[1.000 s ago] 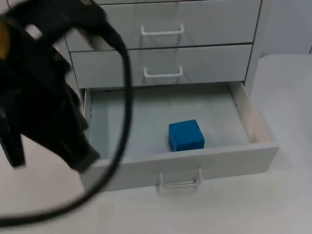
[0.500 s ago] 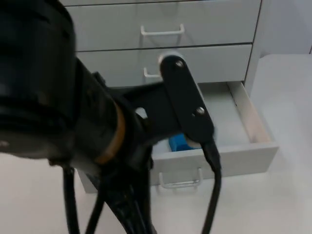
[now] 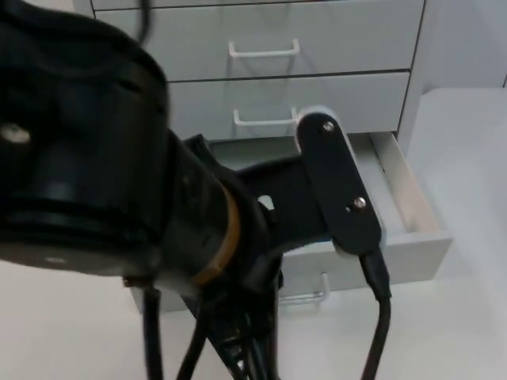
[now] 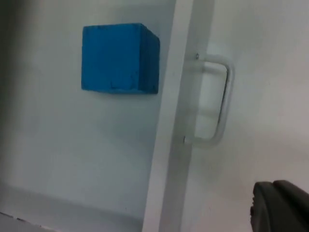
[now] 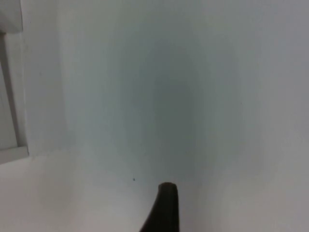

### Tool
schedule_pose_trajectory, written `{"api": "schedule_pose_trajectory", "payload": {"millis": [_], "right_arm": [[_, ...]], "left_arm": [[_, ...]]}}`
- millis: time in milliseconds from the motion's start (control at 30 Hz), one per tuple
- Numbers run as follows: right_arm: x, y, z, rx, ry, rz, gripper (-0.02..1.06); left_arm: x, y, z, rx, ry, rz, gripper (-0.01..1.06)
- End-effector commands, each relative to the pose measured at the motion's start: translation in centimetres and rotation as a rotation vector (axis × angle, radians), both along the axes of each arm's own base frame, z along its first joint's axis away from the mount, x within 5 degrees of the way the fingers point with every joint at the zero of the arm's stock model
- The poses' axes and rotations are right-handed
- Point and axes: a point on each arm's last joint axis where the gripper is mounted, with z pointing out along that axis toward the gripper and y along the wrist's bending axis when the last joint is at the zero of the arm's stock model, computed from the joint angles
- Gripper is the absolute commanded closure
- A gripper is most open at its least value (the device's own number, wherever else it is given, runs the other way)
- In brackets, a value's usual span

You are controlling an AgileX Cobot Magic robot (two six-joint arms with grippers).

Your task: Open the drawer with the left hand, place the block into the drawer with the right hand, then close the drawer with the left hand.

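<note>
The bottom drawer (image 3: pixel 413 255) stands pulled out from the white cabinet. A blue block (image 4: pixel 120 58) rests on the drawer's floor just behind the front panel (image 4: pixel 175 125), close to the white handle (image 4: pixel 222 101). My left gripper (image 4: pixel 280 209) hovers outside the drawer front, a little off from the handle and not touching it. In the top view the left arm (image 3: pixel 119 182) reaches over the drawer and hides the block. My right gripper (image 5: pixel 164 208) hangs over bare white table, away from the drawer.
Two upper drawers are closed, each with a white handle (image 3: pixel 264 51) (image 3: pixel 265 120). The open drawer's right wall (image 3: pixel 412 198) juts toward the table front. White table (image 3: pixel 467 158) lies to the right of the cabinet.
The left arm has swung in from the left, across the open drawer, and now covers the blue block in the top view. The drawer and block have stayed put.
</note>
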Motion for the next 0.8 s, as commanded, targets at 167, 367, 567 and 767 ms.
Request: {"api": "schedule_pose_trajectory", "payload": {"millis": [167, 367, 567, 767], "right_arm": [[-0.1, 0.2, 0.0, 0.001, -0.010, 0.007, 0.33], [-0.1, 0.2, 0.0, 0.001, -0.013, 0.007, 0.33], [0.0, 0.2, 0.0, 0.001, -0.017, 0.008, 0.33], [0.0, 0.2, 0.0, -0.001, -0.017, 0.008, 0.33]], "left_arm": [[1.3, -2.2, -1.6, 0.058, -0.010, -0.021, 1.05], [2.2, -3.4, -4.0, 0.141, -0.023, -0.069, 1.05], [3.0, -4.0, -6.4, 0.212, -0.051, -0.097, 1.05], [3.9, -3.9, -7.4, 0.222, -0.142, -0.027, 1.05]]}}
